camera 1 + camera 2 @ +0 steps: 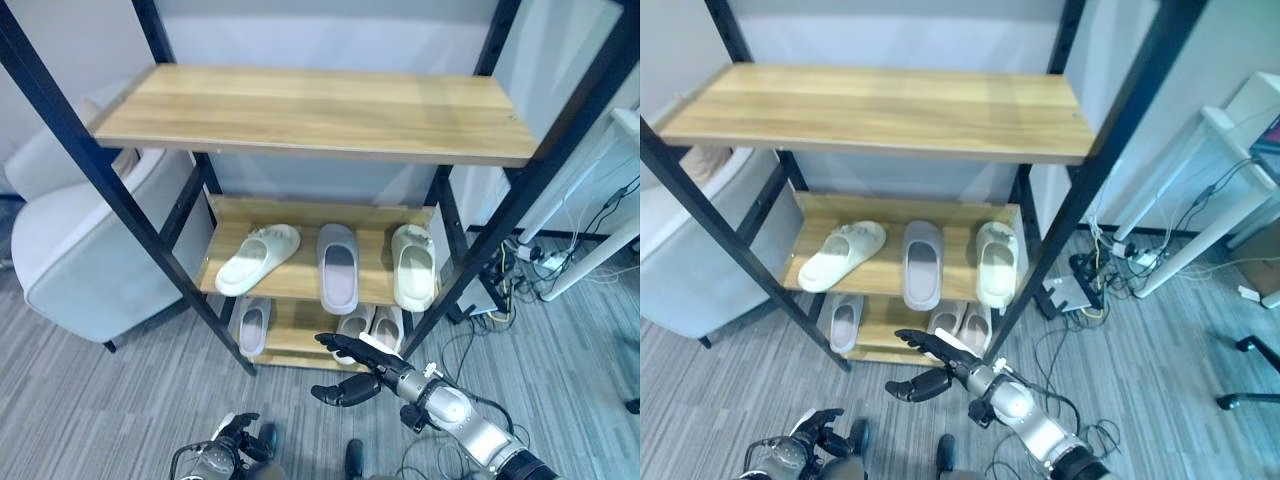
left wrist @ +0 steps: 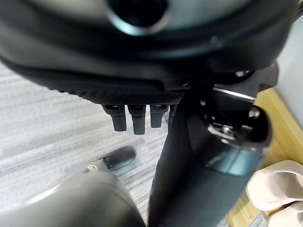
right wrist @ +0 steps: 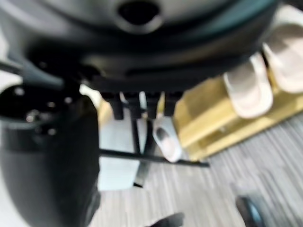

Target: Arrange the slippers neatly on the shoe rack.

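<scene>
Left eye view: The shoe rack (image 1: 320, 110) has a bare wooden top shelf, a middle shelf and a bottom shelf. Three slippers lie on the middle shelf: a cream slipper (image 1: 258, 259) angled at the left end, a grey slipper (image 1: 338, 267) at the centre with its heel at the front edge, and a second cream slipper (image 1: 413, 266) at the right end. On the bottom shelf, one grey slipper (image 1: 251, 325) lies left and a pale pair (image 1: 372, 325) lies right. The right hand (image 1: 352, 372) hovers over the floor just before the bottom shelf, fingers extended, thumb apart, holding nothing. The left hand (image 1: 232, 445) is low at the lower edge, fingers open, empty. A grey armchair (image 1: 80, 250) stands left of the rack.

Right eye view: A white desk (image 1: 1220, 170) stands right of the rack.

Left wrist view: The fingers (image 2: 135, 120) show as short dark tips above the striped floor.

Right wrist view: The fingers (image 3: 137, 106) point toward the rack, clear of every slipper.
</scene>
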Motion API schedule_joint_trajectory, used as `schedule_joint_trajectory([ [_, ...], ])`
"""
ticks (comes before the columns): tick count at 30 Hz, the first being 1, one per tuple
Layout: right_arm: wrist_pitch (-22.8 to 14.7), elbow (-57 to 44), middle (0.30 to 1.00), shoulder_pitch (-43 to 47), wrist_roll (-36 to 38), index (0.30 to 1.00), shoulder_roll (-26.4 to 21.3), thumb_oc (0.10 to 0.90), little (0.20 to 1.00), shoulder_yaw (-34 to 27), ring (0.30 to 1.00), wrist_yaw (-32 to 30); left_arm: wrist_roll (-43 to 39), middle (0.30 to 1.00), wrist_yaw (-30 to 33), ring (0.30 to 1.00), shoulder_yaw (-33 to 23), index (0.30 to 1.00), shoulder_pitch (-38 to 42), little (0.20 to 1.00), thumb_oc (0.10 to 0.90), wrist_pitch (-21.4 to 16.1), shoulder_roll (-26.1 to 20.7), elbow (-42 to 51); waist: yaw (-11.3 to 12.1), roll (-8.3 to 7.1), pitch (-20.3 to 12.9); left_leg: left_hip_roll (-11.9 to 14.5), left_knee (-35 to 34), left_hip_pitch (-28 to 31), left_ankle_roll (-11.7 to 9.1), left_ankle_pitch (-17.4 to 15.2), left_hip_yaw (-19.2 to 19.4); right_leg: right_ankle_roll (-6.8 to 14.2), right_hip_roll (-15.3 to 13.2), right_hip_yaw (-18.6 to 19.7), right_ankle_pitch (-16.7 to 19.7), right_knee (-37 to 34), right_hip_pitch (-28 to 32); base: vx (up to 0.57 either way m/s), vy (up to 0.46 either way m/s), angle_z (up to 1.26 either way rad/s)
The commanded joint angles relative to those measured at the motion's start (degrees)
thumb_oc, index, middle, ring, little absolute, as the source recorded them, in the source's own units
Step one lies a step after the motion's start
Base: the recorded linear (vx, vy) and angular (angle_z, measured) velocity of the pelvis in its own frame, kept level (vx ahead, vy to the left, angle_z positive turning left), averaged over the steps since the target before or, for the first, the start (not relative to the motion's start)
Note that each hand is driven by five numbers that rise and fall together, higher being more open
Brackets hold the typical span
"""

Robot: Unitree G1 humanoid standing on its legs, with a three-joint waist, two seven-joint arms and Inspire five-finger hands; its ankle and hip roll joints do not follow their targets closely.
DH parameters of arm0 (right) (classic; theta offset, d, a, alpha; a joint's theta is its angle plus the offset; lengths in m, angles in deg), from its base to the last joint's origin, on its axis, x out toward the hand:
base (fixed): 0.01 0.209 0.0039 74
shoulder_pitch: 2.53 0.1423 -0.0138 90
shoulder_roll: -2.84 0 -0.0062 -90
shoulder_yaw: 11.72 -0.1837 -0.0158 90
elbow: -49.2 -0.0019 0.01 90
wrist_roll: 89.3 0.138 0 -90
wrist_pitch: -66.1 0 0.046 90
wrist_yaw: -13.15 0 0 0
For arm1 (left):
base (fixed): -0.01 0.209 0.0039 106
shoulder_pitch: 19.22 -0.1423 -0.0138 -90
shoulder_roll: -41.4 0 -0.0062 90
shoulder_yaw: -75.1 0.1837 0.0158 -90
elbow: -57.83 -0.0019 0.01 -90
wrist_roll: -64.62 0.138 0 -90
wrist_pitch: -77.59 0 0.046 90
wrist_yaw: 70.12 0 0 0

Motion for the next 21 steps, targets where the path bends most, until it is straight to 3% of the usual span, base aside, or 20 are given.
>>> schedule_joint_trajectory([
  [1, -3.89, -7.24, 0.9, 2.11, 0.41, 0.9, 1.89, 0.8, 0.9, -2.56, 0.9, 0.45, 3.21, 0.9, -0.15, 0.9, 2.22, 0.9, -4.38, 0.9, 0.8, 0.31, 1.4, -0.69, -0.1, -0.25, -1.55, -0.33, 3.82, -0.03, 3.45, 0.75, 0.42, 6.19, -5.35, 2.51, -11.82, 9.26, 3.69, 0.0, 0.0, -0.19],
  [3, -3.89, -7.24, 0.9, 2.11, 0.41, 0.9, 1.89, 0.8, 0.9, -2.56, 0.9, 0.45, 3.21, 0.9, -0.15, 0.9, 2.22, 0.9, -4.38, 0.9, 0.8, 0.31, 1.4, -0.69, -0.1, -0.25, -1.55, -0.33, 3.82, -0.02, 3.45, 0.75, 0.42, 6.19, -5.35, 2.52, -11.82, 9.26, 3.69, 0.07, 0.132, -0.28],
  [4, -3.38, -9.06, 0.9, 2.48, -0.31, 0.9, 3.15, 0.8, 0.9, -1.0, 0.9, 1.15, 2.92, 0.9, 0.18, 0.9, 1.13, 0.9, -4.57, 0.9, 0.8, 0.06, 0.09, -0.11, 0.53, -0.99, -2.57, -1.98, 3.31, 1.74, 4.84, -0.89, 2.09, 7.81, -7.86, 4.38, -9.94, 7.0, 4.07, 0.16, 0.309, -0.15],
  [8, -3.36, -9.83, 0.9, 3.07, -0.67, 0.9, 3.14, 0.8, 0.9, -0.7, 0.9, 1.08, 2.65, 0.9, 0.25, 0.9, 0.81, 0.9, -4.38, 0.9, 0.8, 0.15, -0.22, -0.01, 0.82, -1.18, -2.75, -2.35, 3.15, 2.15, 5.11, -1.19, 2.49, 8.14, -8.32, 4.75, -9.53, 6.53, 4.15, 0.05, 0.111, -0.3],
  [10, -3.55, -12.84, 0.9, 5.09, 5.36, 0.9, 3.57, 0.8, 0.9, 0.45, 0.9, 2.84, 2.39, 0.9, 0.51, 0.9, 1.51, 0.9, -3.36, 0.9, 0.8, -0.18, -0.99, 1.17, 1.48, -1.68, -3.25, -3.36, 2.81, 2.82, 5.88, -2.0, 3.1, 9.01, -9.4, 5.41, -8.23, 5.34, 3.83, 0.05, 0.119, 0.03],
  [12, -3.93, -14.62, 0.9, 7.02, 6.7, 0.9, 3.23, 0.8, 0.9, 1.34, 0.9, 3.34, 1.86, 0.9, 0.2, 0.9, 1.65, 0.9, -3.19, 0.9, 0.8, -0.43, -0.97, 1.33, 1.76, -1.92, -3.63, -3.68, 2.74, 3.1, 6.08, -2.29, 3.26, 9.25, -9.72, 5.57, -7.94, 4.85, 3.96, 0.04, 0.057, 0.04],
  [17, -5.66, -20.89, 0.9, 9.77, 3.25, 0.9, 0.13, 0.8, 0.9, -1.27, 0.9, 1.21, 1.09, 0.9, -0.57, 0.9, 1.77, 0.9, -3.25, 0.9, 0.8, -0.86, 0.13, 1.86, 1.9, -2.07, -4.65, -4.25, 2.43, 4.26, 6.56, -3.02, 3.46, 9.77, -10.28, 5.86, -7.01, 3.52, 4.5, 0.04, 0.031, 0.03],
  [20, -6.15, -19.77, 0.9, 9.84, -6.78, 0.9, -1.44, 0.8, 0.9, -6.93, 0.9, -4.97, 1.55, 0.9, -1.44, 0.9, 1.65, 0.9, -4.53, 0.9, 0.8, -0.71, 1.05, 1.27, 2.07, -2.17, -5.64, -4.36, 2.27, 4.66, 6.82, -2.93, 3.48, 9.82, -10.39, 5.7, -6.34, 3.0, 4.65, 0.03, 0.005, 0.01],
  [21, -6.15, -19.78, 0.9, 9.81, -6.81, 0.9, -1.43, 0.8, 0.9, -6.94, 0.9, -4.99, 1.55, 0.9, -1.44, 0.9, 1.67, 0.9, -4.54, 0.9, 0.8, -0.71, 1.05, 1.27, 2.09, -2.18, -5.62, -4.36, 2.27, 4.69, 6.82, -2.94, 3.48, 9.82, -10.39, 5.7, -6.33, 2.98, 4.68, 0.0, 0.0, 0.0],
])
